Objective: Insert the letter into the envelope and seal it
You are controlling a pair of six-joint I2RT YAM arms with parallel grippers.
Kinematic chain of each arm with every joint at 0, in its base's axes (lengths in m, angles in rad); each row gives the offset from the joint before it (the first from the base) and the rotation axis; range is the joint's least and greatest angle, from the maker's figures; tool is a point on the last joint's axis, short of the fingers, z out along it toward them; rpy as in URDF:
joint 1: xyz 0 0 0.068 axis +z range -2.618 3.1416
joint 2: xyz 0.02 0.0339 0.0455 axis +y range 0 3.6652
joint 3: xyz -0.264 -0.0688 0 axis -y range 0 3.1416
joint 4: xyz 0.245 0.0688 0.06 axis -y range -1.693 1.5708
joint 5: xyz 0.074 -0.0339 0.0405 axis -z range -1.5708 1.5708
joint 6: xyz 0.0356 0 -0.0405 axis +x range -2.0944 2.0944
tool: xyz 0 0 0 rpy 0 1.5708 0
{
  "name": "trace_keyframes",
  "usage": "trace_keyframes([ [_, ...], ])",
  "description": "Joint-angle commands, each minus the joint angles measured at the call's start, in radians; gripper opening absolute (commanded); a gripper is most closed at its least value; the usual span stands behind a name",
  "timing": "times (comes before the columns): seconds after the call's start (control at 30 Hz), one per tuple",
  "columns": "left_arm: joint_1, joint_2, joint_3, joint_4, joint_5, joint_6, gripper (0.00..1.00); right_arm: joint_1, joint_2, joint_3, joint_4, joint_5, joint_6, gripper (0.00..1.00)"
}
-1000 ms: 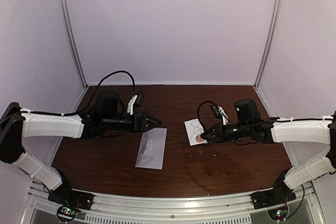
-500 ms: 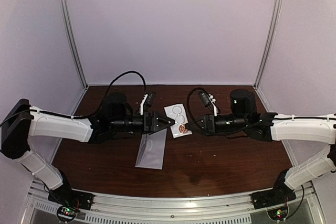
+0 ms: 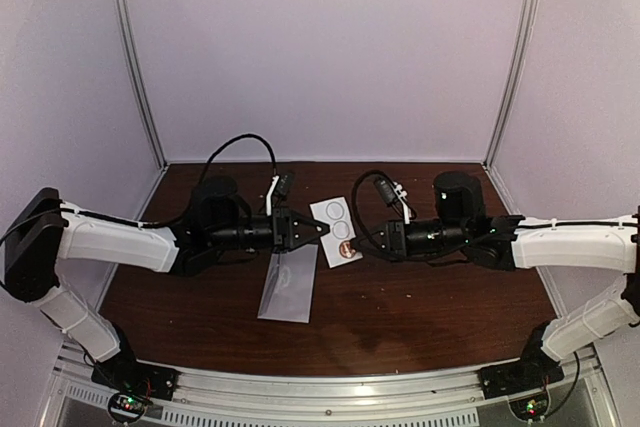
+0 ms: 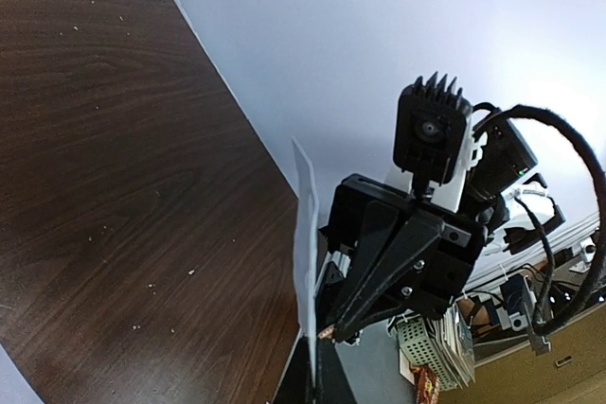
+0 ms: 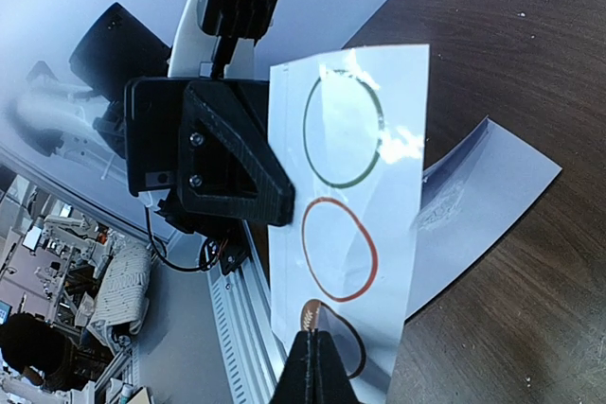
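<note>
The pale envelope (image 3: 288,287) lies flat on the brown table (image 3: 430,307), below both grippers; the right wrist view shows the envelope (image 5: 483,191) under the strip. No letter shows. A white sticker strip (image 3: 335,222) with printed circles hangs in the air between the arms. My left gripper (image 3: 320,230) is shut on its left edge; the strip (image 4: 305,253) runs edge-on into the closed left gripper (image 4: 327,371). My right gripper (image 5: 313,340) is shut on a brown sticker (image 5: 308,314) partly lifted from the near end of the strip (image 5: 365,73).
Pale walls with metal corner posts (image 3: 512,57) enclose the table on three sides. A metal rail (image 3: 330,387) carrying the arm bases runs along the near edge. Small crumbs dot the table (image 4: 114,215).
My right gripper carried the sticker strip up and to the left, over the envelope's top. My left gripper moved right to meet it and closed on the strip's edge.
</note>
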Motion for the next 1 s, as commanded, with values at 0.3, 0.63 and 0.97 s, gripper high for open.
trace_keyframes([
  [0.3,-0.002,-0.006,-0.002,-0.014,-0.047,0.029,0.0,0.007,-0.01,0.019,0.024,0.0,-0.012,0.0],
  [0.63,-0.002,-0.03,0.009,-0.083,-0.08,0.062,0.0,0.007,-0.011,0.019,0.029,-0.003,-0.01,0.0],
  [0.97,-0.002,-0.054,0.018,-0.213,-0.088,0.174,0.0,0.006,-0.039,0.021,0.014,0.019,-0.019,0.0],
])
